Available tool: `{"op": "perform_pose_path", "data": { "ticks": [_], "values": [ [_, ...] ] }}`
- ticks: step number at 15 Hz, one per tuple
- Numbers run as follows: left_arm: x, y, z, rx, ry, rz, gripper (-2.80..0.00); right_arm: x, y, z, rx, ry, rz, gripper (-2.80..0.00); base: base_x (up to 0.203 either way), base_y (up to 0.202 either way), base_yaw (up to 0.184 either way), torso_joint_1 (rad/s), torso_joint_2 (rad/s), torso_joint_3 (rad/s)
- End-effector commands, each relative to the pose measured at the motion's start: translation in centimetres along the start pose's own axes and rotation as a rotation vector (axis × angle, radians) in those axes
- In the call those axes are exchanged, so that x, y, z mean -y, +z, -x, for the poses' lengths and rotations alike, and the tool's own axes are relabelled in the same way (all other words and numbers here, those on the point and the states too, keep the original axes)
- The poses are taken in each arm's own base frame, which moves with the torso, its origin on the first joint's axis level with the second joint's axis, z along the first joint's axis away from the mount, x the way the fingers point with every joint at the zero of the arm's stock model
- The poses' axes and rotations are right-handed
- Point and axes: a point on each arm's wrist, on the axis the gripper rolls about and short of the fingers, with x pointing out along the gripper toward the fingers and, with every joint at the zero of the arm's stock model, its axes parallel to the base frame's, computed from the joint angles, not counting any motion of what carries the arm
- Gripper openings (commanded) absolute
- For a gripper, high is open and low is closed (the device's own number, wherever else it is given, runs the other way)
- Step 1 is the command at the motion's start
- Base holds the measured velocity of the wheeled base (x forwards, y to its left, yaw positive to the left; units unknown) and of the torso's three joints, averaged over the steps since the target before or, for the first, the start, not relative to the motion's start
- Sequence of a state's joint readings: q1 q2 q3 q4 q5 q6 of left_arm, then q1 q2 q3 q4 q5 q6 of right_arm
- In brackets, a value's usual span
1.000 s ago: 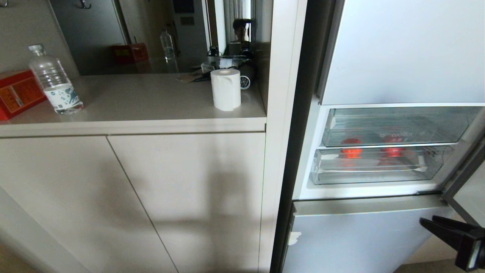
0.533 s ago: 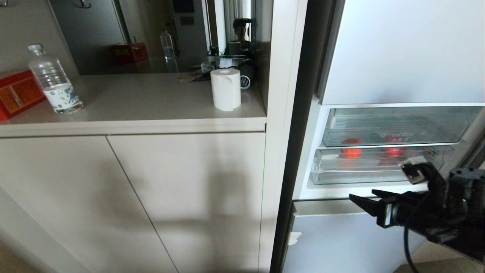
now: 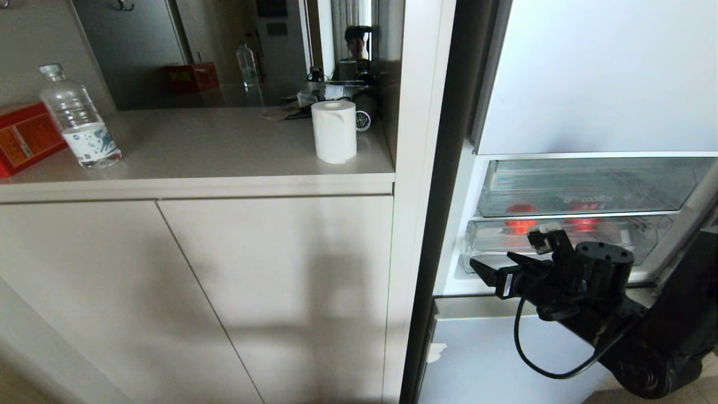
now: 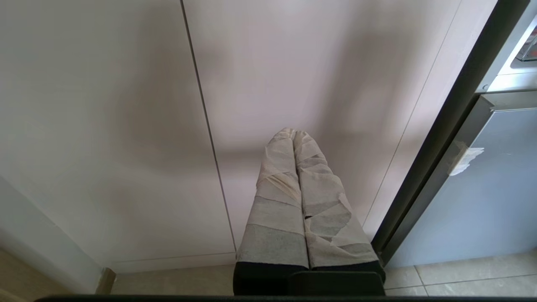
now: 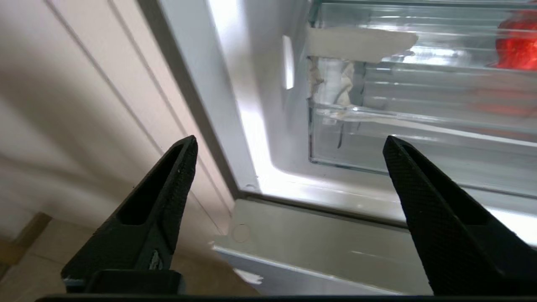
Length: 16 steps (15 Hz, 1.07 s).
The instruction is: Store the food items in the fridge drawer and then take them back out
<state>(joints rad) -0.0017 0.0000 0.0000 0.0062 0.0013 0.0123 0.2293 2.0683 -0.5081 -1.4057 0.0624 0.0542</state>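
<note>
Storing looks done, op: two red food items (image 3: 520, 224) sit inside the fridge drawer (image 3: 561, 244), which is pushed in under the shallower drawer (image 3: 589, 185). Whitish tape is stuck on the drawer's left front, per the right wrist view. Fridge (image 3: 594, 78) mid compartment is open w/ its door swung out right. Your right gripper (image 3: 496, 271) hangs just in front of the drawer's left lower front, jaws spread wide, nothing between them, no contact w/ the lip. Left gripper (image 4: 293, 136) is parked low by the cabinet doors (image 3: 196, 292), taped fingers pressed together, empty. Left to do, I'd say: pull the drawer out, then take the items out. None is out yet.
</note>
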Motion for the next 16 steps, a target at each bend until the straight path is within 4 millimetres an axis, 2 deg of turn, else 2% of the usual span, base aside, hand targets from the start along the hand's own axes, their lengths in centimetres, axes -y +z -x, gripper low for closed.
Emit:
{"op": "perform_pose_path", "data": {
  "ticks": [1, 3, 9, 16],
  "values": [
    [0.0, 0.0, 0.0, -0.002, 0.0, 0.0, -2.8, 0.8, -0.4, -0.9, 0.001, -0.036, 0.003, 0.0, 0.0, 0.0, 0.0, 0.0, 0.0, 0.0],
    [0.0, 0.0, 0.0, -0.002, 0.0, 0.0, -2.8, 1.3, -1.3, -1.4, -0.023, -0.068, 0.021, 0.0, 0.0, 0.0, 0.0, 0.0, 0.0, 0.0],
    [0.0, 0.0, 0.0, -0.002, 0.0, 0.0, -2.8, 1.9, -1.5, -4.5, 0.026, -0.114, 0.026, 0.0, 0.0, 0.0, 0.0, 0.0, 0.0, 0.0],
    [0.0, 0.0, 0.0, -0.002, 0.0, 0.0, -2.8, 1.7, -1.0, -4.9, 0.052, -0.102, 0.013, 0.0, 0.0, 0.0, 0.0, 0.0, 0.0, 0.0]
  ]
}}
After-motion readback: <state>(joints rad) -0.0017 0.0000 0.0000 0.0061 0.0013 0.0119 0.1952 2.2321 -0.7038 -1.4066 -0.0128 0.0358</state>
